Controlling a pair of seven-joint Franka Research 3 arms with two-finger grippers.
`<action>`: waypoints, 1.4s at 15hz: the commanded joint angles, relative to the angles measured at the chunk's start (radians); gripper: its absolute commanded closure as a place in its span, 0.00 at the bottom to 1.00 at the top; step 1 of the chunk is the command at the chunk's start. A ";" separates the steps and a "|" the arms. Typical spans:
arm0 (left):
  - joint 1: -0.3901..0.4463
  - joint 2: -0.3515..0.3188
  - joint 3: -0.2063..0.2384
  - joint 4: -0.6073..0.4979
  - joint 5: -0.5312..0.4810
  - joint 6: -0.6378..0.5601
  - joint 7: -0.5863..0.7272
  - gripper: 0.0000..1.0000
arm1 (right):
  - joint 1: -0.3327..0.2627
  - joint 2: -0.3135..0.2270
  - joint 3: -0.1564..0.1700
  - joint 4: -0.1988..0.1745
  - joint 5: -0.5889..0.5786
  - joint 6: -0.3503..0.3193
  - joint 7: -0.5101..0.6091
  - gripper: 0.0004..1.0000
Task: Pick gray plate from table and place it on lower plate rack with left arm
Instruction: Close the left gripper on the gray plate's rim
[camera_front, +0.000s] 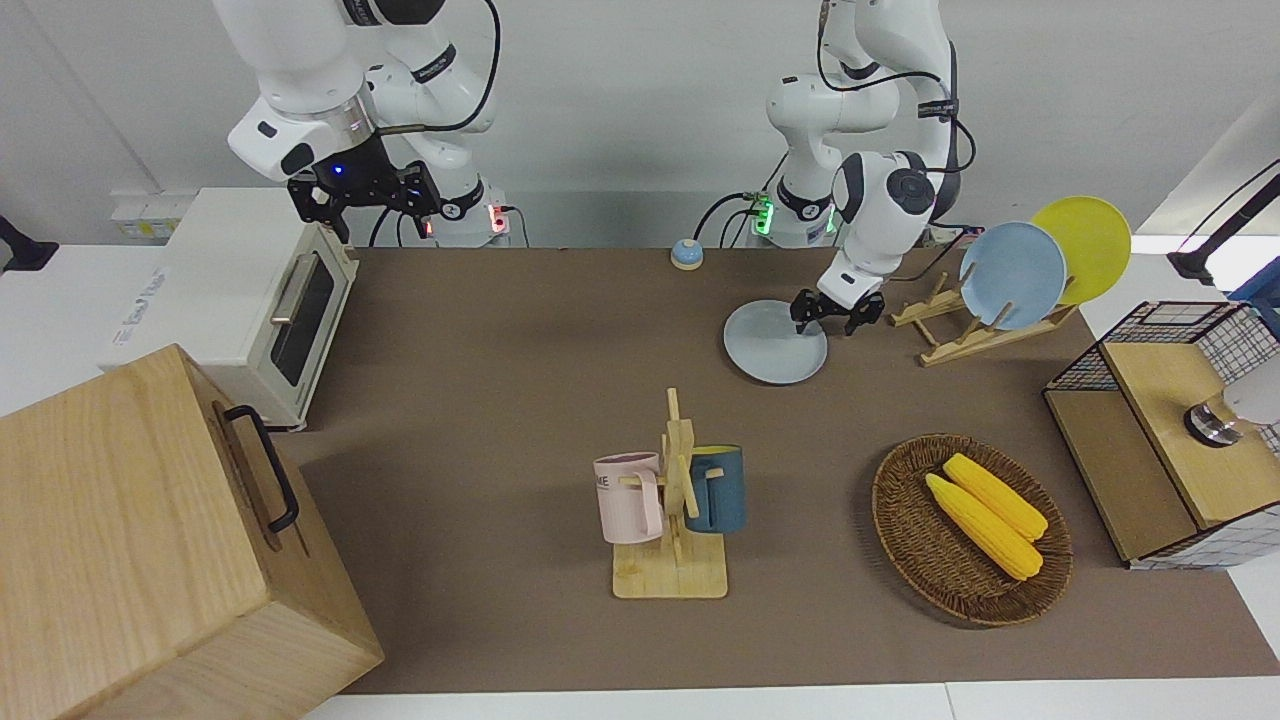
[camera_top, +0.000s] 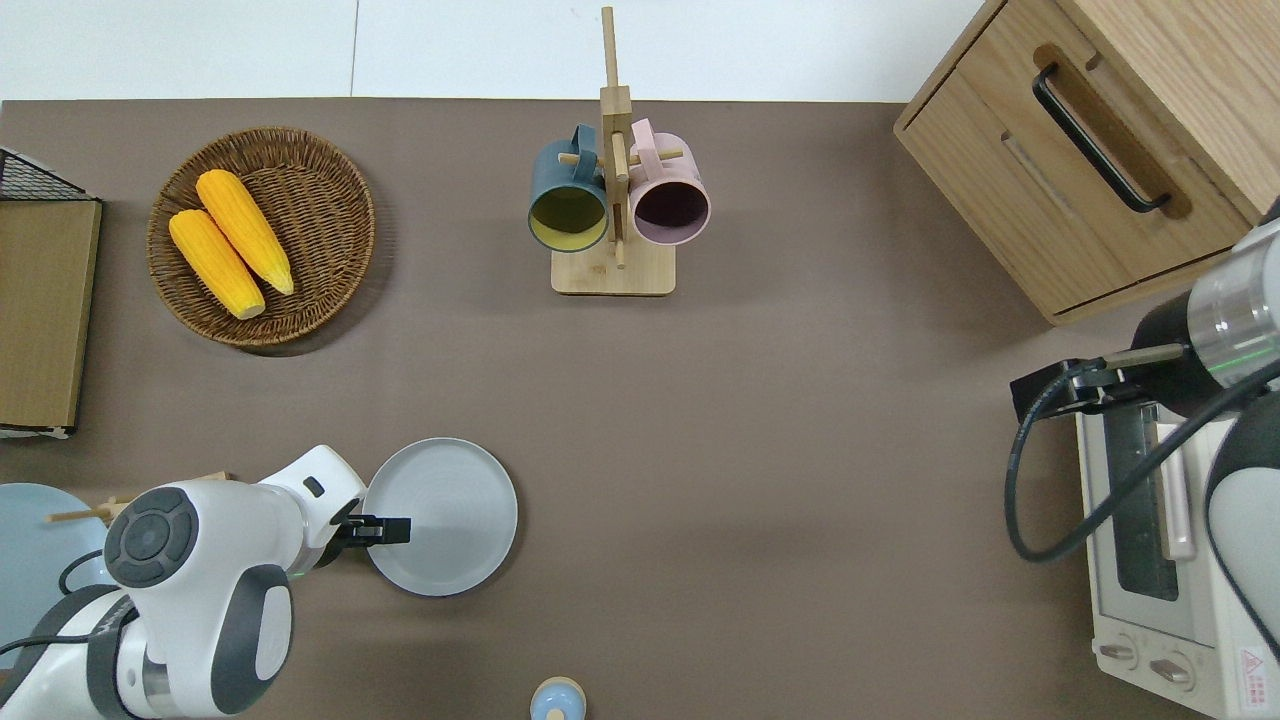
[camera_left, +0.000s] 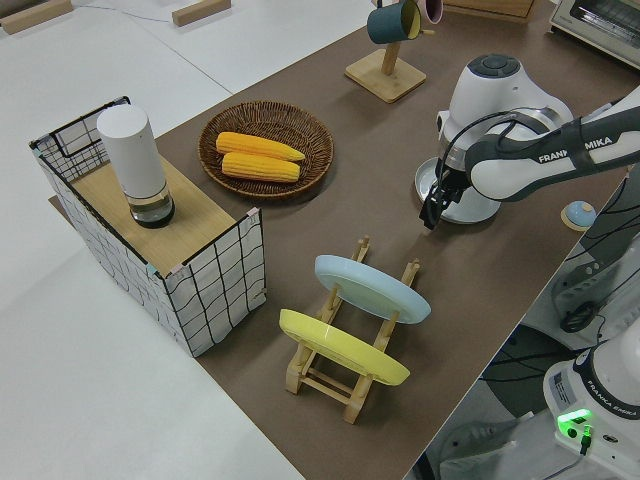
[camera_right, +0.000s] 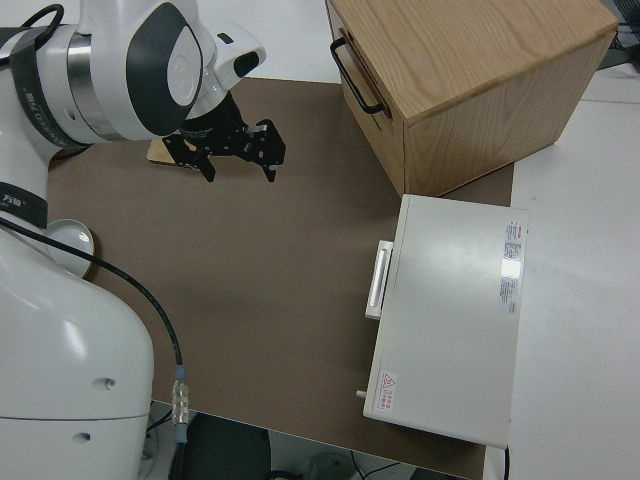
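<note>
Reaching over gray plate (camera_top: 450, 510) rim: left gripper (camera_top: 392, 529).

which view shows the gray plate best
The overhead view: the gray plate shows as a full circle, only its rim under the left gripper. The front view shows it foreshortened; the left side view mostly hides it.

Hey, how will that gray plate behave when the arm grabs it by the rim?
The gray plate looks rigid, so it likely won't flex. Its smooth rim may slip in the left tool. Lying flat, it probably tilts when lifted by one edge.
</note>
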 joint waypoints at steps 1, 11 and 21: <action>-0.022 0.008 0.007 -0.015 -0.012 0.025 -0.019 0.38 | -0.023 -0.002 0.020 0.006 -0.006 -0.011 0.012 0.02; -0.035 0.003 0.006 -0.006 -0.010 0.009 -0.051 1.00 | -0.023 -0.002 0.021 0.007 -0.006 -0.011 0.012 0.02; -0.012 -0.025 0.040 0.239 0.001 -0.301 -0.051 1.00 | -0.023 -0.002 0.021 0.007 -0.006 -0.011 0.012 0.02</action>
